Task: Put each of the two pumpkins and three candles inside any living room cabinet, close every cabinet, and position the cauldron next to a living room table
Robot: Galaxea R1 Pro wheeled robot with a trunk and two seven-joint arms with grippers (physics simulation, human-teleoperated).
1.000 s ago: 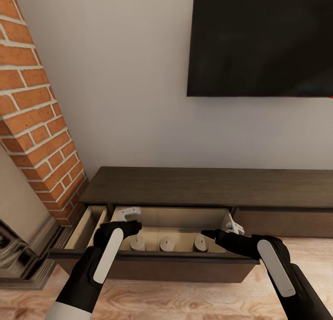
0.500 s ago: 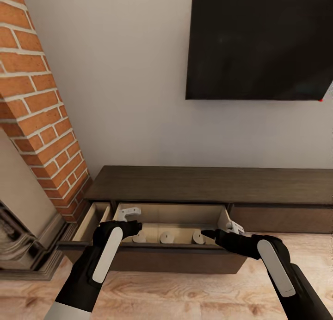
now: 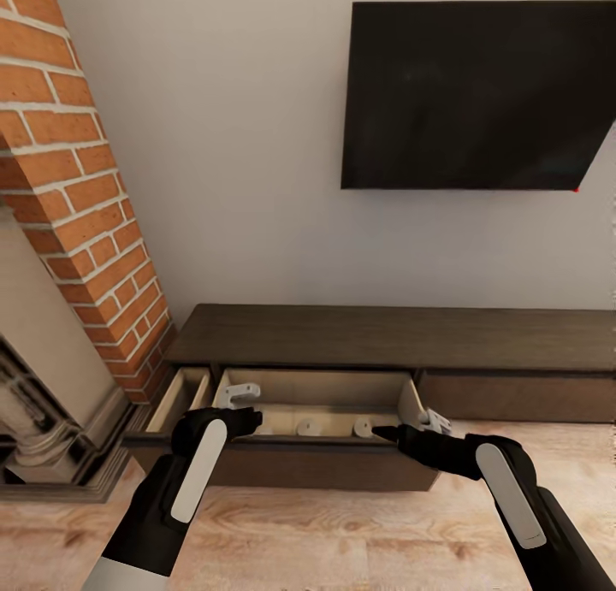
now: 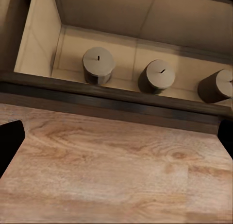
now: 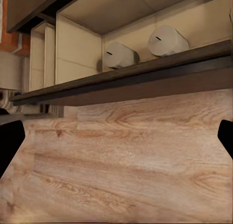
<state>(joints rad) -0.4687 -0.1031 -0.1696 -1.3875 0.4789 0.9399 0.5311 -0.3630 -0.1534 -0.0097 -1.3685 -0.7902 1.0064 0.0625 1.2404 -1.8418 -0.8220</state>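
The long dark-brown cabinet (image 3: 385,339) stands against the wall with its wide drawer (image 3: 325,467) pulled out. Tan candles (image 3: 306,426) stand upright in a row inside it, their tops just showing over the drawer front. The left wrist view shows three candles (image 4: 98,63); the right wrist view shows two candles (image 5: 120,55). My left gripper (image 3: 244,420) is open and hovers over the floor just before the drawer's left part. My right gripper (image 3: 389,435) is open too, in front of the drawer's right part. In both wrist views the fingertips (image 4: 9,141) (image 5: 9,141) sit wide apart with nothing between them.
A narrow second drawer (image 3: 180,398) stands open left of the wide one. A brick chimney (image 3: 68,189) and a stone fireplace base (image 3: 43,437) rise at the left. A black TV (image 3: 479,95) hangs on the wall above. Wooden floor (image 3: 342,531) lies below my arms.
The whole picture has shifted: the camera has backed away, so the cabinet looks smaller and farther off and the candles sit lower behind the drawer front. Both grippers stay open.
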